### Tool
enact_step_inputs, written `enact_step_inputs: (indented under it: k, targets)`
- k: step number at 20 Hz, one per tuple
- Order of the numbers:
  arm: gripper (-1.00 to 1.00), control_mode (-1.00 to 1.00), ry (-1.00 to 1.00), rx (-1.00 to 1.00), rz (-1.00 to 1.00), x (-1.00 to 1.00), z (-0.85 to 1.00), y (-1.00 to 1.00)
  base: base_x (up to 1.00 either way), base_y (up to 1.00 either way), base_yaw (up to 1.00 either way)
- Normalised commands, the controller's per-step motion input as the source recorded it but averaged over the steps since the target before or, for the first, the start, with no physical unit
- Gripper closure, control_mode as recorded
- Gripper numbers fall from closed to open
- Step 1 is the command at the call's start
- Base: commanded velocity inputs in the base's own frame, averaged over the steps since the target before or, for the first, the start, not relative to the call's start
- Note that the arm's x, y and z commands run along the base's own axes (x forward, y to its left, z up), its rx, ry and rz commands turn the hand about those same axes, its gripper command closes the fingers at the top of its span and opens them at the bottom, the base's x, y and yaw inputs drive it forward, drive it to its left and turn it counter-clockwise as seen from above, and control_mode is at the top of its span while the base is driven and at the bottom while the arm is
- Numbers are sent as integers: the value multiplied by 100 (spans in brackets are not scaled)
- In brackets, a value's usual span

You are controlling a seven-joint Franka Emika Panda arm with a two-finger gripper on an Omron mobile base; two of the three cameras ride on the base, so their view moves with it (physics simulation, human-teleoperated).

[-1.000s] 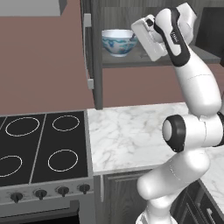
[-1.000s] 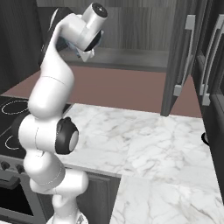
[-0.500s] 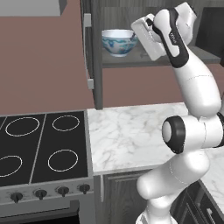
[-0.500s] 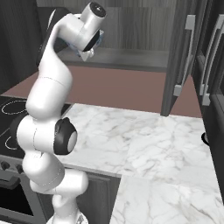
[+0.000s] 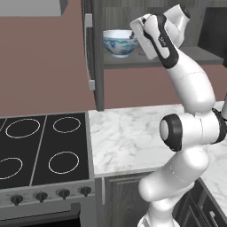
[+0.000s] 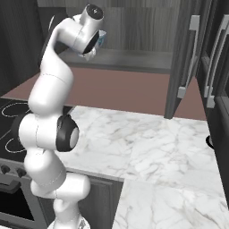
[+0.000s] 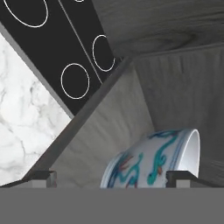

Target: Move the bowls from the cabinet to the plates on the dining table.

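On the shelf of the open dark grey wood-grain wall cabinet [image 5: 146, 62] sits the round white bowl with blue-green pattern [image 5: 119, 43], upright. Just beside it the arm's two-finger tool [image 7: 111, 178] stands spread wide, gripping nothing, one dark fingertip [image 7: 179, 177] showing before the bowl's side. Below lie the white grey-veined marble surface [image 5: 128, 137] and the black stove [image 5: 42, 148].

Patterned bowl [image 5: 119, 42]: round, white outside with blue-green motifs, plain white inside; upright on cabinet shelf, near shelf's left end, rim up, nothing inside. In hand view same bowl [image 7: 153, 159] appears rolled sideways, red accents among motifs visible. Cabinet [image 5: 133, 62]: dark grey wood-grain, doors open, shelf exposed; right door [image 6: 181, 58] swung outward, long silver bar handle [image 6: 187, 56] vertical.
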Motion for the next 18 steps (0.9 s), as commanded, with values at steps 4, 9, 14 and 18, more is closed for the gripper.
enact_step_inputs:
  k: [4, 9, 14, 18]
  targets:
    - [-100, -100, -1, 0, -12, 38, 6, 0, 0, 0, 0]
    - [-100, -100, -1, 1, -8, 34, 10, 0, 0, 0, 0]
    - [-100, -100, 0, 1, -7, 38, 5, 0, 0, 0, 0]
    - [-100, -100, 0, 0, -5, 37, 0, -1, 0, 0, 0]
